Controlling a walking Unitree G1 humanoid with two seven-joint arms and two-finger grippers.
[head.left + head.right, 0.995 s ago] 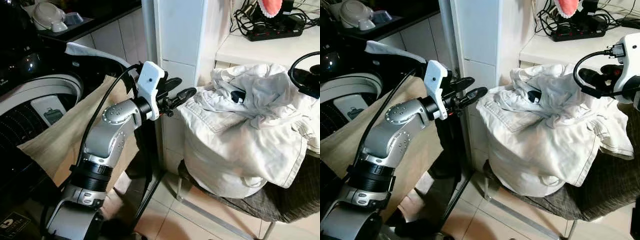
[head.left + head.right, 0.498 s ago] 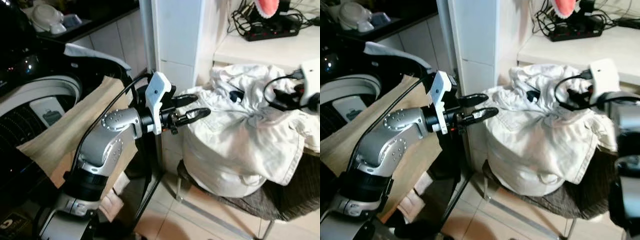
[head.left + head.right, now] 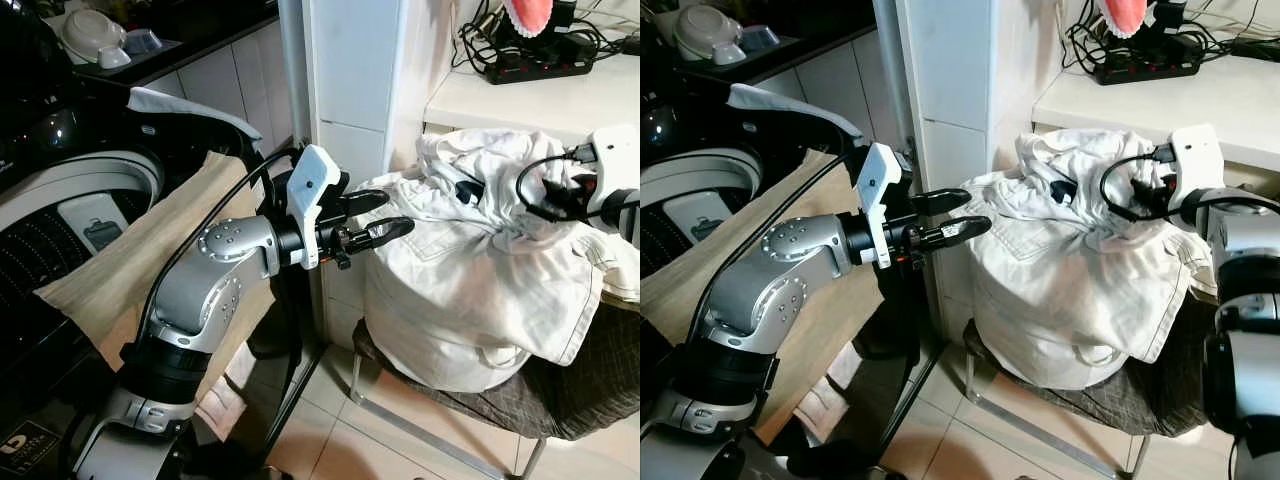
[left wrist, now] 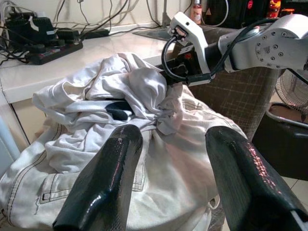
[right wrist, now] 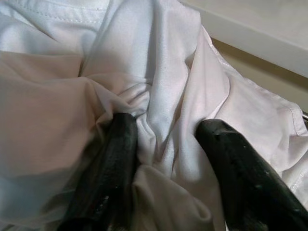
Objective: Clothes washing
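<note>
Both grippers are on the job now: my right gripper [image 5: 166, 168] has swung in from about three o'clock and pushed its spread fingers into the white clothes [image 3: 470, 270] heaped on the chair [image 3: 560, 400], a fold lying between them but not yet pinched; my left gripper [image 3: 375, 215] hangs open at the heap's nine o'clock edge, holding nothing, shifted a little towards the heap. I judge the grab is about to start; the washing machine [image 3: 70, 210] waits at my ten o'clock.
</note>
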